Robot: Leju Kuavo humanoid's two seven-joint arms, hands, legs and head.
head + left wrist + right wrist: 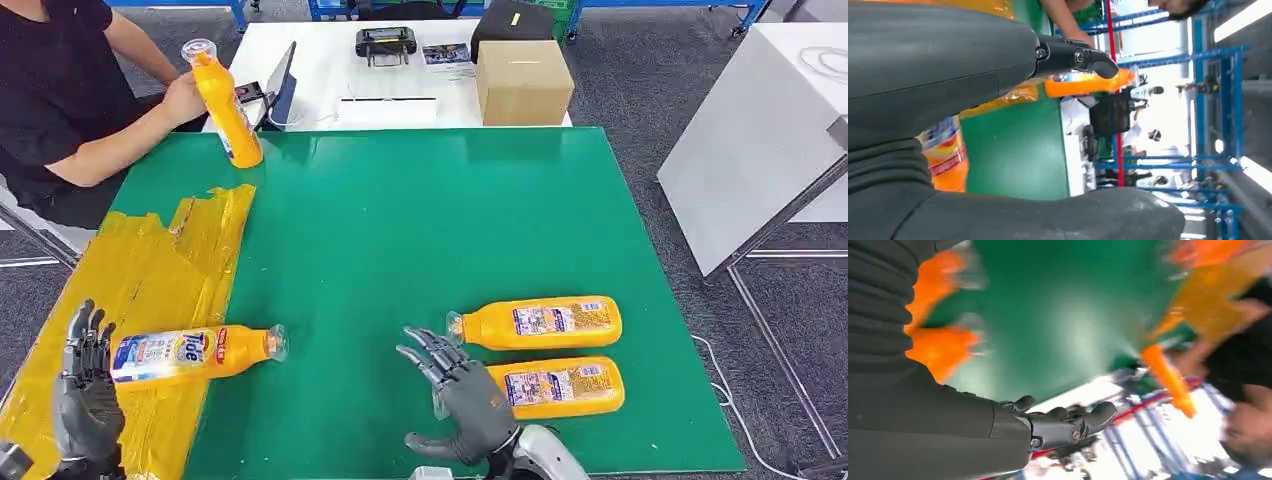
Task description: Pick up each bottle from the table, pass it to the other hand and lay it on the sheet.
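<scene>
While one bottle lies on the yellow sheet beside the spread, empty left robot hand, the right robot hand, also spread and empty, hovers by two bottles on the green worktop. Next, I judge, it must grip the nearer bottle.

Orange bottles, printed labels; green tabletop; crinkled yellow sheet at 8 o'clock; grey hands.

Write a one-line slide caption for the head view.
Both hands, left and right, open: one bottle on the yellow sheet, two bottles waiting.
</scene>
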